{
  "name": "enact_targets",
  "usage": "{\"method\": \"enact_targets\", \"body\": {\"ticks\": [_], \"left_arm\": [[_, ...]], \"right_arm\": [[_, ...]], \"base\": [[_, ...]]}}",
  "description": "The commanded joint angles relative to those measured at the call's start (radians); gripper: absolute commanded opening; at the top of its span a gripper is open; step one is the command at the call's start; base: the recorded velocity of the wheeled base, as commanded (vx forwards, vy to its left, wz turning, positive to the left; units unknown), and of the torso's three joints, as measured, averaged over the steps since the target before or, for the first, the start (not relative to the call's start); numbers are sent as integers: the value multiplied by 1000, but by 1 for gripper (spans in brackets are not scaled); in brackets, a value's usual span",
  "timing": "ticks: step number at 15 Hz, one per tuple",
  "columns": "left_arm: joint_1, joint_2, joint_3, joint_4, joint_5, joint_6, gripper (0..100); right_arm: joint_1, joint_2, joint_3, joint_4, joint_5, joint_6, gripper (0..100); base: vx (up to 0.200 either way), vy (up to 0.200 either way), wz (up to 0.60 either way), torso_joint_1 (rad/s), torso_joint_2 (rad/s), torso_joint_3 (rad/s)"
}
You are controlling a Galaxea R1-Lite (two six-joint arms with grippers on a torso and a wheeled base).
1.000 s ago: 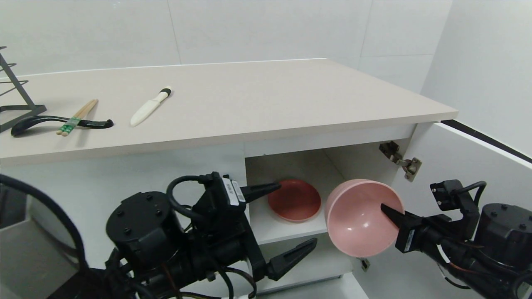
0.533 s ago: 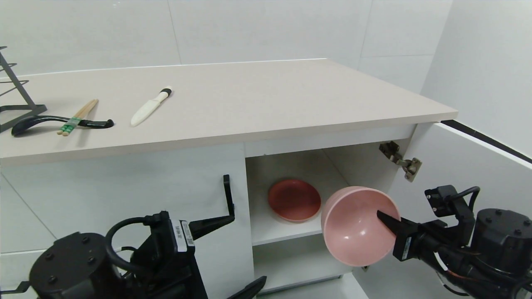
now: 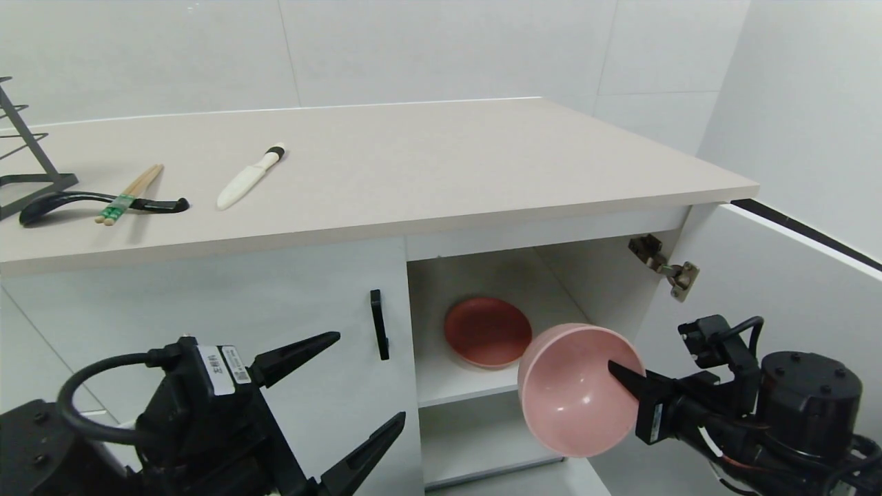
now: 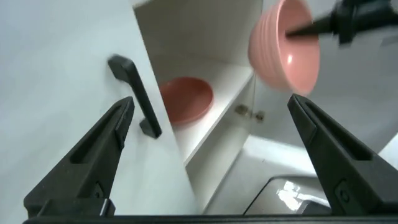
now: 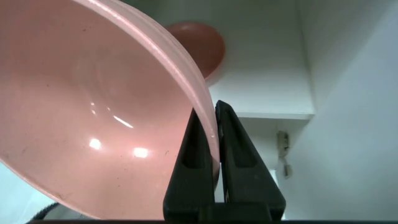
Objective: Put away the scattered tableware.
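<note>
The head camera looks forward and down over the counter point(image 3: 427, 165) and open cabinet point(image 3: 482, 272). Both wrist cameras face that cabinet closely; all three share the bowl point(image 3: 572, 393) and plate point(image 3: 487, 332).

Black arms point(image 3: 806, 393), looped cables point(image 3: 86, 368), pointed jaws

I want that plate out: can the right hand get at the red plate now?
Probably not: the right hand is shut on the pink bowl, which hangs between it and the red plate; the cabinet door stands open.

The pink bowl point(image 5: 93, 124) hides part of the red plate point(image 5: 202, 43).
</note>
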Motion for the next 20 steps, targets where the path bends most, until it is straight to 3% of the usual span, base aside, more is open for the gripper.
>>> {"method": "enact_targets", "body": {"ticks": [1,4,5,7,9,10,12,17,20], "left_arm": [[-12,-26,1,-1,1,-6,100],[-8,-119,1,2,1,-14,100],[-1,-221,1,90,-1,-55,100],[19,-356,1,292,1,-104,100],[155,-523,1,475,-19,-136,100],[218,-577,1,542,-40,-135,100],[282,-616,-2,613,-94,-129,100],[304,-629,-9,621,-102,-127,100],[304,-632,-9,621,-103,-127,100]], "right_arm": [[18,63,-26,-1,4,-3,0],[14,88,-66,-1,43,-46,0],[9,101,-103,-1,57,-49,0],[6,146,-147,-1,74,-55,0],[23,164,-163,-1,77,-71,0],[20,175,-189,-1,79,-71,0],[10,198,-258,-1,82,-72,0],[-19,345,-436,-1,96,-74,0],[-49,417,-594,83,102,-72,0]], "base": [[0,0,0,0,0,0],[0,0,0,0,0,0],[0,0,0,0,0,0],[0,0,0,0,0,0],[0,0,0,0,0,0],[0,0,0,0,0,0],[0,0,0,0,0,0],[0,0,0,0,0,0],[0,0,0,0,0,0]]}}
